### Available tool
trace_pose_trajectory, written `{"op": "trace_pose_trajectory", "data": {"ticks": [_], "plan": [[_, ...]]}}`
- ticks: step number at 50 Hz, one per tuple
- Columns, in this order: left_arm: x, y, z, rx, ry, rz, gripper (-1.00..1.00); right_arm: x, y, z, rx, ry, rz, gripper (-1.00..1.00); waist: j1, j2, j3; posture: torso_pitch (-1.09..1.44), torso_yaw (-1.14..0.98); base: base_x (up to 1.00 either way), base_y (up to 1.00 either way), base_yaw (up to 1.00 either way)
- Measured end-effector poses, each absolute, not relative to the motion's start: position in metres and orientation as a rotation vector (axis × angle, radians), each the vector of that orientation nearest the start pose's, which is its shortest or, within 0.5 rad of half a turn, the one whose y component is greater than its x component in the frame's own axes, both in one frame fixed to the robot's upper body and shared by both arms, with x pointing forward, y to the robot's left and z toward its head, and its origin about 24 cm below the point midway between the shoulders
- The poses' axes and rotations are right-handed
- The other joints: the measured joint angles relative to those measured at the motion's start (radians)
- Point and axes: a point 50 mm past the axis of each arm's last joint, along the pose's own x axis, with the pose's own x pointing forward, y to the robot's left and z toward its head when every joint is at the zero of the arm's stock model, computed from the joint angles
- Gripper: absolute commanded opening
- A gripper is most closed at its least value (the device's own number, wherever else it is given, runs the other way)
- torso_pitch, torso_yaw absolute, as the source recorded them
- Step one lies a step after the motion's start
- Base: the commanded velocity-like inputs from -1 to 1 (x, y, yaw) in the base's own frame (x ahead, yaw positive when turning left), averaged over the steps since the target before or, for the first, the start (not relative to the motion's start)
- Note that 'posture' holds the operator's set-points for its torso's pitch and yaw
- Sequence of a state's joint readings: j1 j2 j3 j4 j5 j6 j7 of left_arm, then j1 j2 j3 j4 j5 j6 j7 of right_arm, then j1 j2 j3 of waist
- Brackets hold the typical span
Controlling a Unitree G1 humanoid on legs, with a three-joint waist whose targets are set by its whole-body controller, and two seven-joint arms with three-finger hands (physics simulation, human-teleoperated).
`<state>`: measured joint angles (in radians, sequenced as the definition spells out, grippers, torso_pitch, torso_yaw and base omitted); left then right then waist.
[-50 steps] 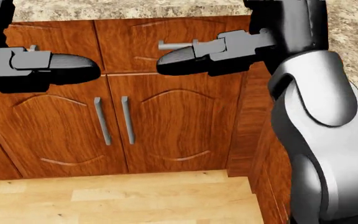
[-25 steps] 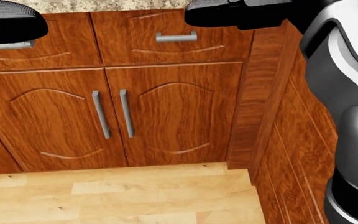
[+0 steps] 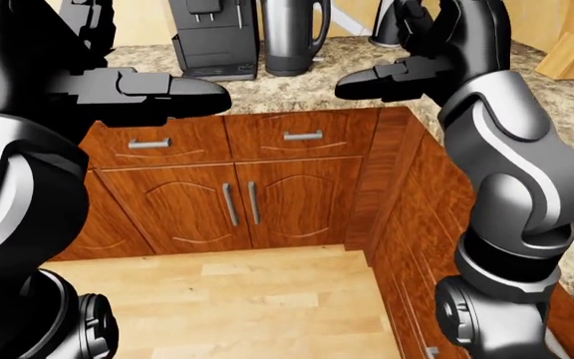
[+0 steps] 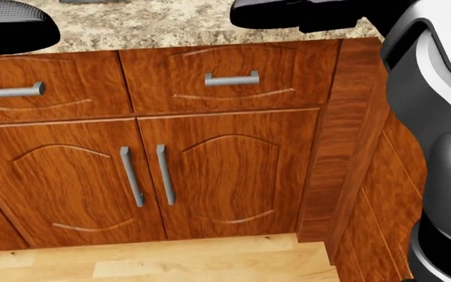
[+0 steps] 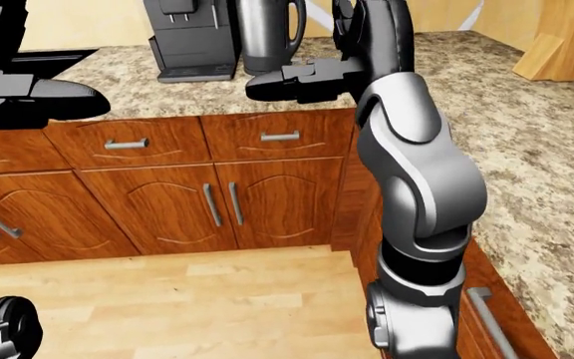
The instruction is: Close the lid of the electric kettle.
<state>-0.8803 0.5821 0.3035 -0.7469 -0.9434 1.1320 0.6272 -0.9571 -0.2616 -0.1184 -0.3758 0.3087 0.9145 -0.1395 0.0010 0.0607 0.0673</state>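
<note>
Fingers state: can't tell on either hand, both show as dark blunt shapes, holding nothing visible.

Left-eye view: left hand (image 3: pixel 168 96) and right hand (image 3: pixel 392 78) hover level above the cabinet drawers (image 3: pixel 302 136). Electric kettle (image 3: pixel 292 34) stands at top centre on the granite surface (image 3: pixel 367 56), just beside the coffee machine (image 3: pixel 212 37); lid cropped out of view.

Head view: mostly cabinet doors (image 4: pixel 210 176), two vertical handles (image 4: pixel 132 176), wood floor (image 4: pixel 170 264) at bottom.

Right-eye view: wooden knife block (image 5: pixel 566 41) at top right, well apart from kettle.
</note>
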Motion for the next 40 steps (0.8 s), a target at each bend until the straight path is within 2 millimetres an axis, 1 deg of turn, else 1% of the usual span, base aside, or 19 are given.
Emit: {"op": "trace_pose_trajectory", "data": {"ticks": [6,8,10,11,12,14,19,21,22,23,24,25,28,31,35,36,37,38,40], "plan": [[0.226,0.172,0.34,0.016,-0.508,0.026,1.0,0.298,-0.133,0.328,-0.024,-0.452,0.115,1.0,0.031,-0.059,-0.014,0.0,0.0,0.63,0.0,0.0],[0.227,0.172,0.341,0.015,-0.508,0.029,1.0,0.297,-0.134,0.33,-0.025,-0.459,0.116,1.0,0.035,-0.089,-0.022,0.0,0.0,0.64,0.0,0.0],[0.228,0.169,0.336,0.017,-0.491,0.015,1.0,0.299,-0.138,0.325,-0.021,-0.446,0.102,1.0,0.018,-0.089,0.013,0.0,0.0,0.63,0.0,0.0],[0.23,0.166,0.334,0.026,-0.474,0.0,1.0,0.301,-0.141,0.321,-0.02,-0.426,0.088,1.0,0.012,-0.097,0.024,0.0,0.0,0.64,0.0,0.0],[0.23,0.164,0.332,0.037,-0.463,-0.013,1.0,0.303,-0.143,0.318,-0.019,-0.408,0.076,1.0,0.006,-0.102,0.021,0.0,0.0,0.63,0.0,0.0],[0.23,0.164,0.333,0.041,-0.461,-0.018,1.0,0.305,-0.142,0.317,-0.023,-0.392,0.071,1.0,0.001,-0.097,0.006,0.0,0.0,0.63,0.0,0.0],[0.223,0.168,0.341,0.025,-0.52,0.005,1.0,0.298,-0.139,0.327,-0.027,-0.455,0.087,1.0,-0.016,-0.055,-0.011,0.0,0.0,0.63,0.0,0.0],[0.224,0.168,0.342,0.023,-0.522,0.004,1.0,0.298,-0.14,0.329,-0.025,-0.469,0.084,1.0,-0.02,-0.033,-0.018,0.0,0.0,0.64,0.0,0.0],[0.225,0.168,0.342,0.022,-0.519,0.005,1.0,0.298,-0.14,0.33,-0.026,-0.471,0.083,1.0,-0.013,-0.011,-0.019,0.0,0.0,0.63,0.0,0.0],[0.225,0.169,0.341,0.022,-0.511,0.009,1.0,0.299,-0.139,0.328,-0.023,-0.466,0.086,1.0,-0.007,-0.008,-0.004,0.0,0.0,0.62,0.0,0.0],[0.228,0.17,0.337,0.021,-0.489,0.015,1.0,0.301,-0.137,0.323,-0.023,-0.444,0.093,1.0,-0.002,-0.012,0.023,0.0,0.0,0.63,0.0,0.0],[0.229,0.172,0.335,0.025,-0.469,0.027,1.0,0.304,-0.134,0.318,-0.027,-0.415,0.106,1.0,0.003,-0.004,0.033,0.0,0.0,0.62,0.0,0.0],[0.23,0.173,0.336,0.029,-0.463,0.037,1.0,0.307,-0.132,0.313,-0.035,-0.374,0.121,1.0,0.007,0.001,0.009,0.0,0.0,0.64,0.0,0.0],[0.225,0.172,0.341,0.027,-0.505,0.03,1.0,0.302,-0.136,0.322,-0.03,-0.424,0.106,1.0,0.014,-0.015,-0.011,0.0,0.0,0.63,0.0,0.0],[0.222,0.175,0.345,0.017,-0.526,0.04,1.0,0.296,-0.135,0.331,-0.028,-0.482,0.103,1.0,0.033,-0.045,-0.024,0.0,0.0,0.59,0.0,0.0],[0.223,0.176,0.345,0.015,-0.527,0.044,1.0,0.296,-0.135,0.331,-0.029,-0.483,0.105,1.0,0.031,-0.057,-0.028,0.0,0.0,0.23,0.0,0.0],[0.223,0.175,0.346,0.015,-0.53,0.044,1.0,0.297,-0.134,0.331,-0.028,-0.484,0.105,1.0,0.021,-0.084,-0.03,0.0,0.0,0.07,0.0,0.0],[0.224,0.174,0.343,0.012,-0.523,0.035,1.0,0.297,-0.136,0.329,-0.027,-0.477,0.099,1.0,0.01,-0.085,-0.016,0.0,0.0,0.0,0.0,0.0],[0.227,0.169,0.338,0.025,-0.49,0.005,1.0,0.302,-0.141,0.321,-0.023,-0.435,0.073,1.0,0.004,-0.112,0.032,0.0,0.0,0.0,0.0,0.0]]}}
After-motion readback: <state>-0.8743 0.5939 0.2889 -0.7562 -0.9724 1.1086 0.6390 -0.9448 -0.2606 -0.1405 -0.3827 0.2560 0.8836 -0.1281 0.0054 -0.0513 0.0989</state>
